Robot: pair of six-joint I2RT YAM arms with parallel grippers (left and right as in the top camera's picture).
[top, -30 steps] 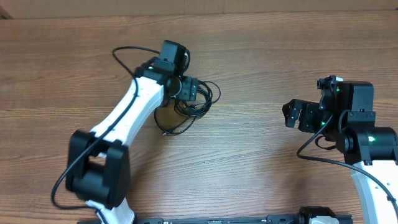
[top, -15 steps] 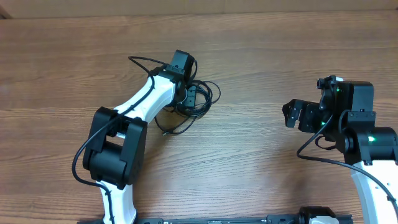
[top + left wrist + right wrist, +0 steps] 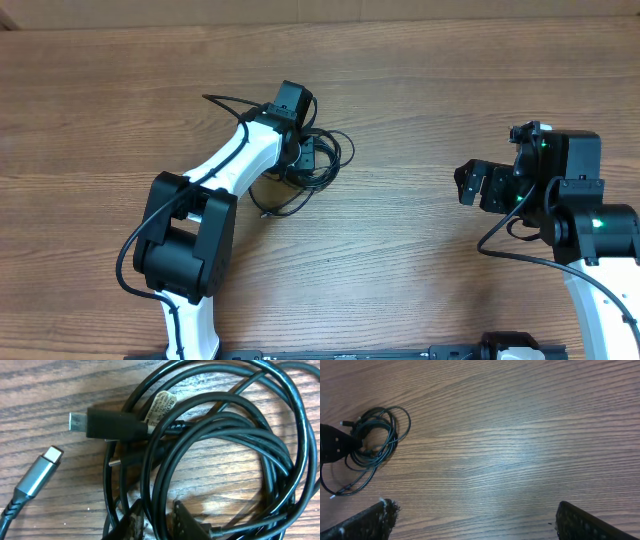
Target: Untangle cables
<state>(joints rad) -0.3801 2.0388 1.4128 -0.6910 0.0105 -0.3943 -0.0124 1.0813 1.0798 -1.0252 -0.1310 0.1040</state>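
Note:
The cables (image 3: 325, 160) lie as a loose coil of thin black cords on the wooden table, left of centre. My left gripper (image 3: 303, 155) is down on the coil's left side. In the left wrist view its fingers (image 3: 131, 522) stand close on either side of a few strands of the cables (image 3: 225, 425), pinching them. A black plug (image 3: 107, 424) and a grey braided plug (image 3: 37, 472) lie loose beside the coil. My right gripper (image 3: 470, 185) hovers far to the right, open and empty (image 3: 472, 517); from there the cables (image 3: 372, 437) show at far left.
The left arm's own thick black cable (image 3: 222, 100) arcs behind its wrist. One loose cord end (image 3: 265, 212) trails toward the front from the coil. The table's back edge (image 3: 320, 20) runs along the top of the overhead view.
The left arm has swung its elbow inward and settled on the coil, and its jaws have closed from wide to narrow around some strands. The right arm has not moved.

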